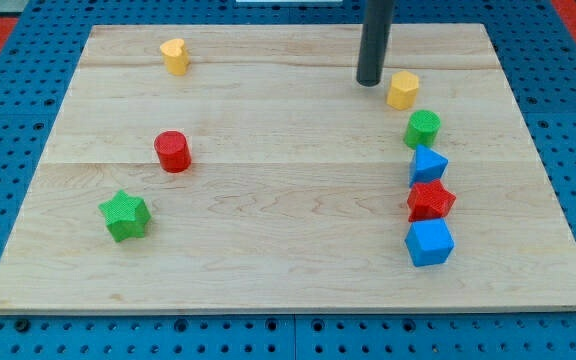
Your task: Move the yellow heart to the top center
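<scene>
I have no fingers, only my tip [370, 82], which holds nothing and rests on the table [268, 250] near the top, just left of a yellow block [402, 89], apart. The yellow heart [174, 56] sits top left, well away.

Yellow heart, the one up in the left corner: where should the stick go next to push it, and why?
Probably my tip should travel toward the view's left and stop just left of the yellow heart. Right now my tip sits beside the yellow hexagon block, far right of the heart. A push toward the view's right, to the top center, must start on the heart's left.
</scene>
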Controlling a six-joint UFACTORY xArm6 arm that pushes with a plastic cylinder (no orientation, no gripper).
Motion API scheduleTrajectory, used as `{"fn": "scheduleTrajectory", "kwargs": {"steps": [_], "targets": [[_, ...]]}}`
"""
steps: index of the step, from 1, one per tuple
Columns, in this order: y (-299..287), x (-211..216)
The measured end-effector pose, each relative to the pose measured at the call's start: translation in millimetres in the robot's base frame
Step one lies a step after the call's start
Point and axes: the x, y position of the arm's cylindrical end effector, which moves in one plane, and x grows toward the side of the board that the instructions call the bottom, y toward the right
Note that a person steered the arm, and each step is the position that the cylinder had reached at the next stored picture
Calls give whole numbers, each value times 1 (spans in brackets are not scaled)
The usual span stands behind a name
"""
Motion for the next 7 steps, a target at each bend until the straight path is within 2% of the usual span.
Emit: {"fn": "scheduleTrajectory", "kwargs": {"steps": [1,3,5,7], "targets": [[27,0],[19,1],[-84,1],[-223,20]]}}
